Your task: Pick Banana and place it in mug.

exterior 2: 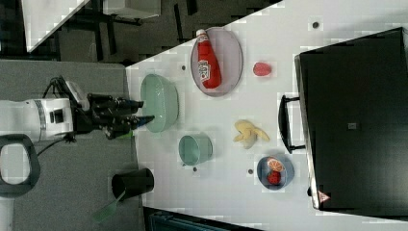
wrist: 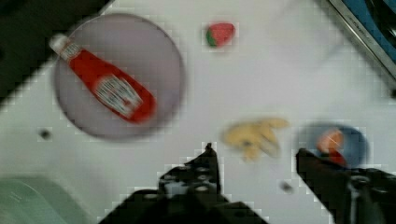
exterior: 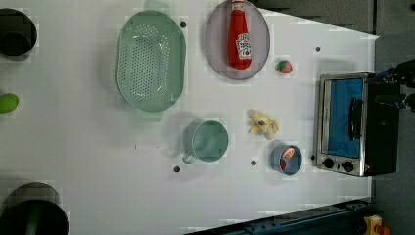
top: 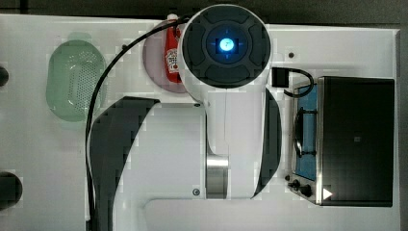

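The pale yellow banana lies flat on the white table between the teal-green mug and the toaster oven. In the right view the banana sits to the right of the upright, empty mug. My gripper hangs high above the table, off toward the right view's left, near the green basket. In the wrist view its two dark fingers stand apart with nothing between them, and the gripper looks down on the banana. In the top view the arm covers the banana and the mug.
A ketchup bottle lies on a grey plate, with a red strawberry beside it. A blue bowl with fruit sits close to the banana. The perforated green basket and the toaster oven flank the working area.
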Motion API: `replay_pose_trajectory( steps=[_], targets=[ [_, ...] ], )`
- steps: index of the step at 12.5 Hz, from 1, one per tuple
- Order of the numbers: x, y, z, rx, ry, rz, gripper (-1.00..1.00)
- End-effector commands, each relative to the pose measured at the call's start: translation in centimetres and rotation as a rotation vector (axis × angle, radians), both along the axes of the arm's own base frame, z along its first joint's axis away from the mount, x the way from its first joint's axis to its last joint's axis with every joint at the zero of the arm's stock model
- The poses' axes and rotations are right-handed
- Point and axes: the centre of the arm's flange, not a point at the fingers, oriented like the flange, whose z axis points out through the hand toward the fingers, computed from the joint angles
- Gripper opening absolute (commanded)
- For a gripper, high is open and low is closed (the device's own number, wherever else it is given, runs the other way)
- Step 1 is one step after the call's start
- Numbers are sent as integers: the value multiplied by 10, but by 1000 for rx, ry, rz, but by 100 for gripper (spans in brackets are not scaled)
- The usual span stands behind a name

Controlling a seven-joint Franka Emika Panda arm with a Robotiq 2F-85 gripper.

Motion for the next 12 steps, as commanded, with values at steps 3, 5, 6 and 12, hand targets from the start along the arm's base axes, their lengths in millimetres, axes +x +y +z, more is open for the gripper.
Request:
replay_pose_trajectory(
  steps=[3, 5, 6, 12],
  targets=[
    [-98, -43, 47, 27, 37, -10, 97],
    [-99, -43, 25, 30, 72, -11, 100],
    [-98, -42, 9, 31, 89, -10, 100],
    [-83, -41, -124, 35, 98, 134, 100]
  ],
)
